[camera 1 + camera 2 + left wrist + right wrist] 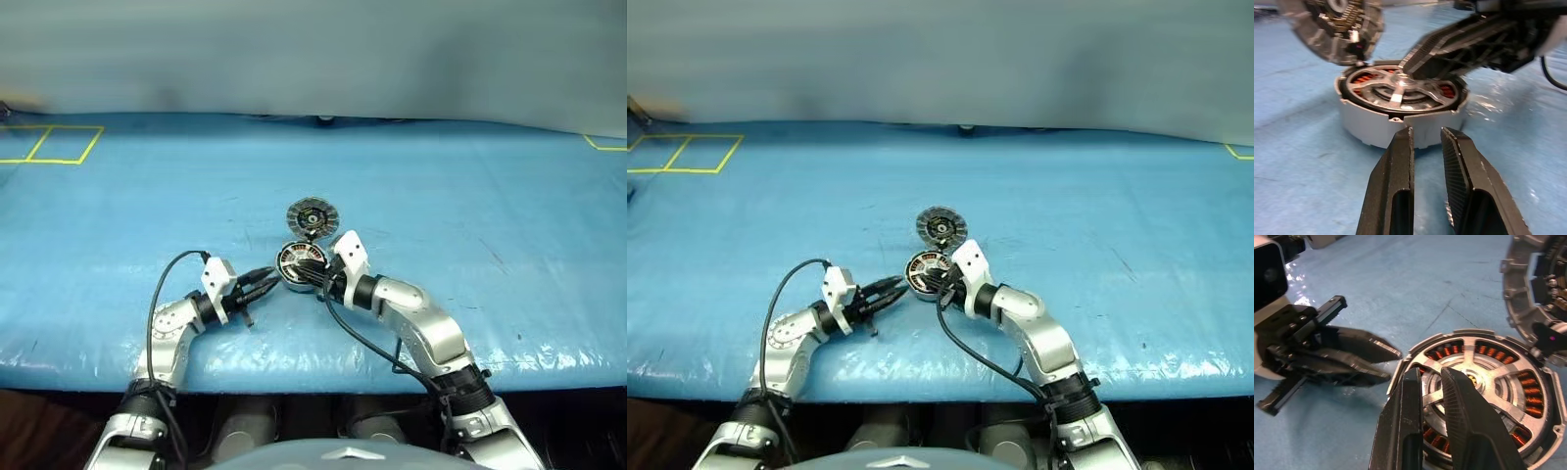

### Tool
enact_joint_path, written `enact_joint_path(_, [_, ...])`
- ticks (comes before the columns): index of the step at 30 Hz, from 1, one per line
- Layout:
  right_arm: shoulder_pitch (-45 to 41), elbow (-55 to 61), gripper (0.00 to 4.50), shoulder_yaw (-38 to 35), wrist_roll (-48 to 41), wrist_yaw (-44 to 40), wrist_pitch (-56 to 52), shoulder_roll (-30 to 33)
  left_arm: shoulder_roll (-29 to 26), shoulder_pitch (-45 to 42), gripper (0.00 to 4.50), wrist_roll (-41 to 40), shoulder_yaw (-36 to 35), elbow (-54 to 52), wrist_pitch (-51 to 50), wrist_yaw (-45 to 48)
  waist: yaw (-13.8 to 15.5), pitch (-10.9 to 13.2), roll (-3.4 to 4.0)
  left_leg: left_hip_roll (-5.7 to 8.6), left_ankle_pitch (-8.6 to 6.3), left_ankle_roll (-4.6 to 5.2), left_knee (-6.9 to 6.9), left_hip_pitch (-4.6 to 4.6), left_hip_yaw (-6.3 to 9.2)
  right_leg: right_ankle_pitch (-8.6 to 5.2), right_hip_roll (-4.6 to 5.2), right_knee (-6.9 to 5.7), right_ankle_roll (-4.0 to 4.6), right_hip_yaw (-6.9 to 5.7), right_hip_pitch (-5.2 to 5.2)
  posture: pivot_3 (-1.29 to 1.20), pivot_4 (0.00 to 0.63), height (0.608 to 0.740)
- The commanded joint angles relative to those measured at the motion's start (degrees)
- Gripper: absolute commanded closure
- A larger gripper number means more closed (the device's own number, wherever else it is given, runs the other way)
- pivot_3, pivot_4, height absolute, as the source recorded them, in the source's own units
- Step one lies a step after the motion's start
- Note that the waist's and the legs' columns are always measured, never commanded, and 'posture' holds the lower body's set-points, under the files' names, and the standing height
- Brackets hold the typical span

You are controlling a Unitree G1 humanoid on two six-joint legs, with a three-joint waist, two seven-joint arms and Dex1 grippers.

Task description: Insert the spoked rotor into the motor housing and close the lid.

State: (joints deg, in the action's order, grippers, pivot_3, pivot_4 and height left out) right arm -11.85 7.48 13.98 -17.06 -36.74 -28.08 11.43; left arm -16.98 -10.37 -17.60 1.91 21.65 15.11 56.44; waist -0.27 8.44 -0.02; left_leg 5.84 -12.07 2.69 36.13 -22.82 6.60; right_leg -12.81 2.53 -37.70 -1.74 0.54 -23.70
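The motor housing [294, 262] sits on the blue table near its front edge, with copper windings showing inside. The spoked rotor [1400, 90] lies flat in the housing's mouth, black ring and silver spokes up. The lid [312, 217] stands open behind the housing, joined at its edge, ribbed face showing. My right gripper [1431, 374] reaches in from the right, jaws shut to a narrow slit, its tips close to the rotor's hub. My left gripper [1427, 132] points at the housing's grey wall [1366, 125] from the left, just short of it, jaws nearly together and holding nothing.
The table is covered with a blue sheet [470, 215]. Yellow tape squares [49, 145] mark its far left corner and a yellow line [602, 145] the far right. The front edge [313, 377] runs just below both arms. A grey wall stands behind.
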Motion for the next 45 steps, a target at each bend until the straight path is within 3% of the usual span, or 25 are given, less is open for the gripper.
enact_joint_path(1, [1.3, 6.8, 3.80, -1.5, -2.7, -1.9, 0.9, 1.3, 0.0, -2.4, 3.59, -1.4, -1.3, -2.5, -1.7, -1.2, -0.2, 0.0, 0.00, 0.00, 0.00, 0.00, 0.00, -0.01, 0.00, 0.00, -0.01, 0.01, -0.01, 0.00, 0.01, 0.00, 0.150, 0.740])
enact_joint_path(3, [2.7, 8.7, 3.80, -1.8, -3.3, -2.1, 0.6, 2.3, -0.1, -3.3, 3.59, -1.0, -1.4, -2.0, -2.2, -1.7, -0.4, 0.0, -0.01, 0.01, -0.02, 0.03, -0.01, -0.01, 0.00, 0.00, -0.01, 0.05, -0.01, 0.01, 0.02, 0.00, 0.150, 0.740])
enact_joint_path(7, [6.2, 11.2, 3.83, -3.6, -4.0, -0.8, 0.4, 3.6, -0.6, -4.0, 4.48, -2.8, -1.9, -1.7, -4.6, 0.3, -0.4, 0.0, -0.01, 0.01, -0.04, 0.00, -0.06, -0.08, 0.00, 0.00, -0.04, 0.02, 0.00, 0.04, 0.04, 0.00, 0.150, 0.740])
enact_joint_path(19, [12.4, 13.3, 3.83, -5.2, -4.1, 2.0, 0.8, 5.3, 1.4, -13.3, 4.48, 5.1, -2.1, 7.4, -3.7, -12.1, 0.0, 0.0, -0.05, 0.01, 0.01, -0.08, -0.01, -0.11, 0.01, -0.14, -0.04, -0.01, -0.27, 0.02, 0.08, 0.00, 0.150, 0.740])
enact_joint_path(26, [11.5, 12.0, 3.83, -8.8, -2.7, 6.9, 1.9, 5.2, -0.1, -11.4, 4.48, 5.4, 0.1, 6.5, -2.9, -6.0, -0.4, 0.0, -0.05, 0.02, 0.00, -0.07, -0.07, -0.12, 0.00, 0.00, -0.05, -0.01, -0.02, 0.06, 0.05, 0.00, 0.150, 0.740])
enact_joint_path(36, [4.0, 0.5, 3.83, -17.6, -0.4, 10.7, 3.5, 8.4, -3.8, -5.8, 4.48, 4.3, -0.8, 4.8, -0.4, -1.6, -0.1, 0.0, -0.05, 0.02, 0.01, -0.08, -0.06, -0.11, -0.02, 0.00, -0.03, -0.02, 0.00, 0.05, 0.06, 0.00, 0.150, 0.740])
enact_joint_path(45, [-13.7, -21.2, 3.83, -15.4, 0.3, 2.5, 9.9, 6.9, -3.5, -2.8, 4.48, 1.3, 0.5, 2.2, -1.8, 6.1, -0.5, 0.0, -0.03, -0.03, 0.03, -0.06, -0.10, -0.11, -0.12, 0.00, -0.06, -0.09, 0.08, 0.09, 0.02, 0.00, 0.150, 0.740])
